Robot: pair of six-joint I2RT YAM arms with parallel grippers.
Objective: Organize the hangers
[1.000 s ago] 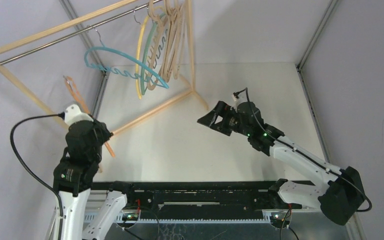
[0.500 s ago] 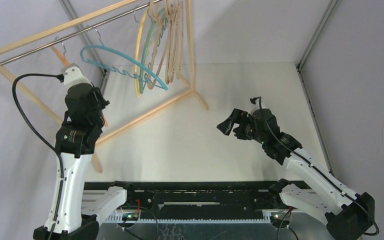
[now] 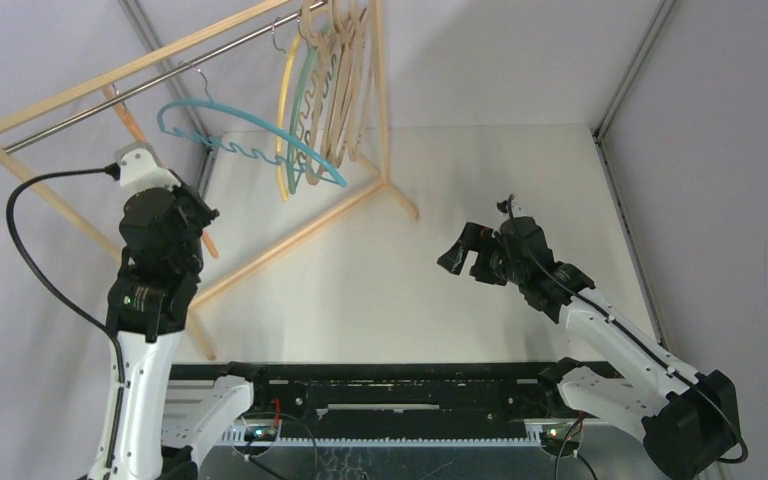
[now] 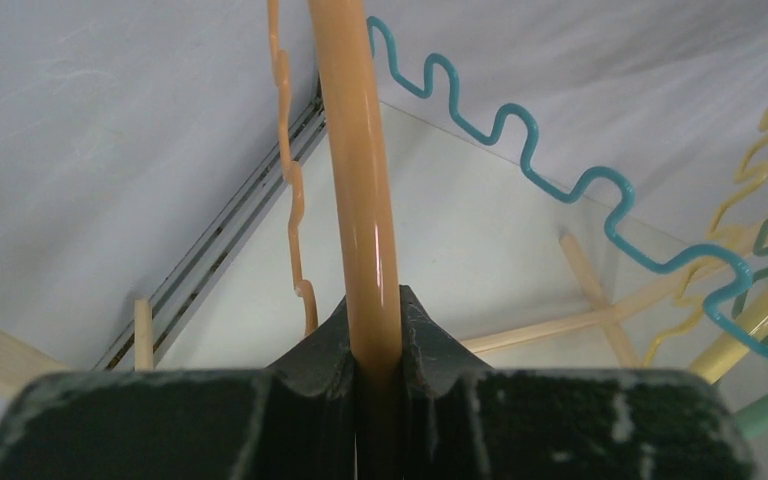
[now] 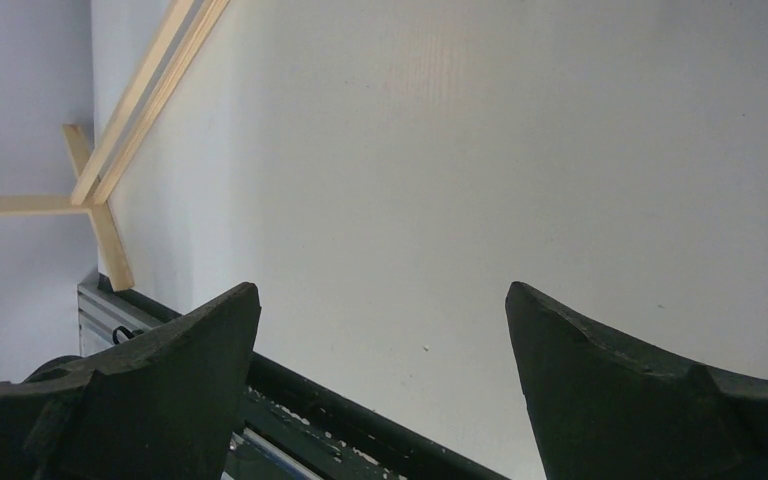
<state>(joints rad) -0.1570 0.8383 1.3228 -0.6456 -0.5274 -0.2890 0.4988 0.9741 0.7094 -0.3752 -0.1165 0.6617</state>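
I'm driving this in what's clearly a robotics lab cell: plain white tabletop (image 3: 440, 290), blank white wall panels (image 3: 500, 60) held in aluminium framing (image 3: 636, 62), and a black mounting rail (image 3: 390, 378) along the near edge.

Both arms are built from glossy white link shells joined by black joint housings. The left arm (image 3: 138, 390) is topped by a white cap, from which a thick black cable (image 3: 20, 260) is led. A thin black cable (image 3: 640, 338) is run along the white shell of the right arm (image 3: 600, 330), whose base joint is cased in black. The left gripper (image 4: 374, 312) and right gripper (image 5: 382, 292) are fitted with matte black, wedge-shaped fingers (image 5: 150, 380); those of the left are flecked with pale scuffs.
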